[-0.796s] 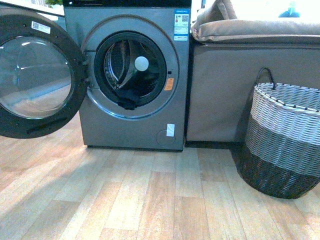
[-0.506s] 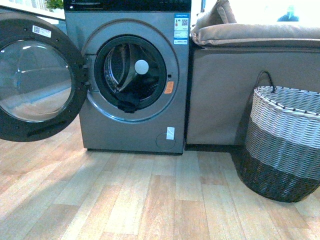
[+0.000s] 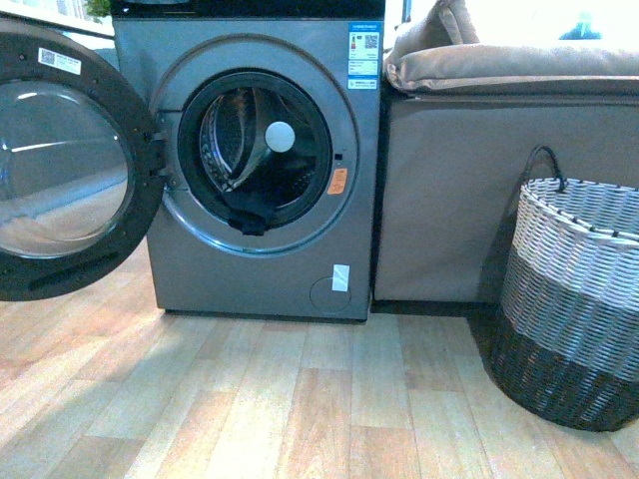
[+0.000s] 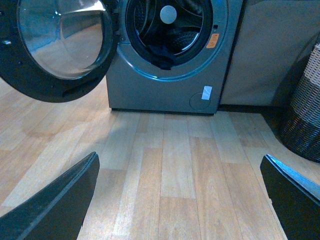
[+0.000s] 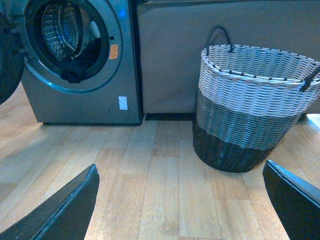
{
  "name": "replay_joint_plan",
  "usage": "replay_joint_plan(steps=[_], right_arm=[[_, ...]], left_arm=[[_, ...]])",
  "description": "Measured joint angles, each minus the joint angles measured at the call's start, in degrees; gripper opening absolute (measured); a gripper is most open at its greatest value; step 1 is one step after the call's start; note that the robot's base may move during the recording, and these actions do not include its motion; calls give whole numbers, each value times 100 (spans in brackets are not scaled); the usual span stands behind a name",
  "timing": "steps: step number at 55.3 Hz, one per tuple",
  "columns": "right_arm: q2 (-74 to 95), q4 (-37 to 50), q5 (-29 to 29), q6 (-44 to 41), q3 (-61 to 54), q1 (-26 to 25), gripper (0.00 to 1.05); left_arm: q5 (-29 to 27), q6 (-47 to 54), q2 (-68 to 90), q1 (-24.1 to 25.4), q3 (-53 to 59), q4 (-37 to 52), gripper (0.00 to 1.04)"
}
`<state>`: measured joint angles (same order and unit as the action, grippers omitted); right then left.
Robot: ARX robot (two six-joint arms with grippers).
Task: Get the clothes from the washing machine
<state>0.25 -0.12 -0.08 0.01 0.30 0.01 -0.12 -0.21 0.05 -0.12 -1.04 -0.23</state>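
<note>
The washing machine (image 3: pixel 262 267) stands on the wood-look floor (image 3: pixel 319 399). Its door (image 3: pixel 62 170) is swung fully open toward the left of the front view. The door's outer edge and the machine's top panel are cut off by the frame.

The clothes (image 3: pixel 249 215) are a dark lump at the bottom front of the drum, slumped over the lower lip of the opening w/ a fold hanging just past the black seal. No. of pieces can't be told: the fabric is near-black against the dark rim, so its edges blur. A pale round disc (image 3: pixel 281 137) shows inside the drum above the clothes; what it is isn't clear. An orange sticker (image 3: pixel 337 181) sits beside the opening. Label text at the machine's top corner is too small to read.

Neither arm shows in the front view.
- **Left gripper (image 4: pixel 180 156):** only two dark fingers (image 4: pixel 60 200) show, cropped at the frame corners. They are spread wide w/ nothing btwn them, over bare floor, well apart from the machine.
- **Right gripper (image 5: pixel 180 164):** same, jaws spread wide and empty.

The woven basket (image 3: pixel 571 299), white over grey over dark, stands on the floor beside a brown sofa (image 3: pixel 449 190). It is clipped by the frame edge in the front view and nearly whole in the right wrist view. Its inside is hidden by its wall.
</note>
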Motion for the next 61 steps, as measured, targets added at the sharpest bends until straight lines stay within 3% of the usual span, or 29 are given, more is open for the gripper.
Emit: replay_joint_plan(steps=[61], right_arm=[[0,-7,0,-2,0,0,97]], left_arm=[[15,-2,0,0,0,-2,98]])
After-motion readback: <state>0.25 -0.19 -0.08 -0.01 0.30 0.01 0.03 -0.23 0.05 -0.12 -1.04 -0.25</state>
